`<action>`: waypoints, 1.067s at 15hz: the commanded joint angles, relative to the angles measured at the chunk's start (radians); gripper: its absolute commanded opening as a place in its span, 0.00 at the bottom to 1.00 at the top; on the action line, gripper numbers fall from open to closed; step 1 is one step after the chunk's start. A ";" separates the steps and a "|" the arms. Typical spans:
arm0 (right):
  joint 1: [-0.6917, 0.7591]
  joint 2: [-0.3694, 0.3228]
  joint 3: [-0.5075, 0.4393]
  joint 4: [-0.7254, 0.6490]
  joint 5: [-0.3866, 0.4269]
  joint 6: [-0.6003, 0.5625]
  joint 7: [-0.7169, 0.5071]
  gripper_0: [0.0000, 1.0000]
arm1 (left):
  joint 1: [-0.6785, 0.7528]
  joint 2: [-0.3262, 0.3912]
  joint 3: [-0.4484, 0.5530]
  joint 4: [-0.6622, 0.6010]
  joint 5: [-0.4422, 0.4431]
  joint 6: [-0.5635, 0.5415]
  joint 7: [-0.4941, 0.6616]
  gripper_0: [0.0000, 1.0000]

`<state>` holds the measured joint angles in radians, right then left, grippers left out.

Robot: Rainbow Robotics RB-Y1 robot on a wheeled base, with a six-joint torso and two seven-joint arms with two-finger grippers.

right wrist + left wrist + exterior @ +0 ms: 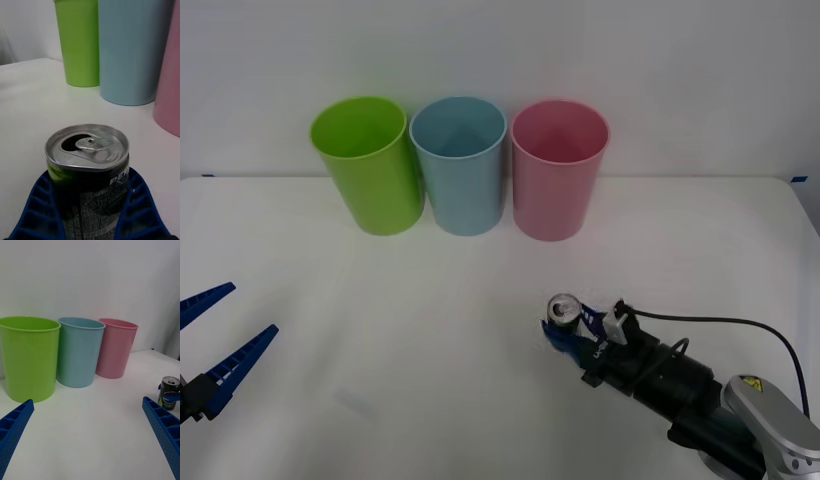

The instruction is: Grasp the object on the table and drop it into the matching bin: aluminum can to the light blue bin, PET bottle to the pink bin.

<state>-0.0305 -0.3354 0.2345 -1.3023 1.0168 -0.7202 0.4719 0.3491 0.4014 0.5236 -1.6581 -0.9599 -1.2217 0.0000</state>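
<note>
The aluminum can (563, 309), dark with a green label and a silver pull-tab top (88, 146), stands upright on the white table (430, 340), in front of the pink bin (558, 185). My right gripper (566, 322) is shut on the can, one blue finger (35, 202) pressed to each side. The light blue bin (460, 168) stands at the back between the pink and lime green ones. My left gripper (253, 310) hangs open at the near left, far from the can (169, 392).
A lime green bin (370, 168) stands left of the light blue bin (78, 352), and the three bins touch in a row near the table's back edge. A black cable (720, 322) loops off my right wrist. Bare table lies between the arms.
</note>
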 commanded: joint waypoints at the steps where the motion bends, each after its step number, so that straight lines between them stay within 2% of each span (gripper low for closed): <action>1: 0.001 0.001 -0.001 0.000 -0.004 0.001 0.005 0.00 | 0.000 0.000 0.000 0.000 0.000 0.000 0.000 1.00; 5: 0.001 -0.002 -0.001 -0.009 -0.021 -0.019 0.010 0.00 | 0.000 0.000 0.000 0.000 0.000 0.000 0.000 1.00; 11: 0.064 -0.060 -0.001 -0.201 -0.044 -0.002 -0.039 0.00 | 0.000 0.000 0.000 0.000 0.000 0.000 0.000 1.00; 16: 0.115 -0.099 -0.007 -0.416 -0.044 0.019 -0.231 0.00 | 0.000 0.000 0.000 0.000 0.000 0.000 0.000 1.00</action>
<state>0.0814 -0.4287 0.2275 -1.6882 0.9712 -0.7047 0.2697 0.3491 0.4014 0.5236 -1.6581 -0.9599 -1.2217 0.0000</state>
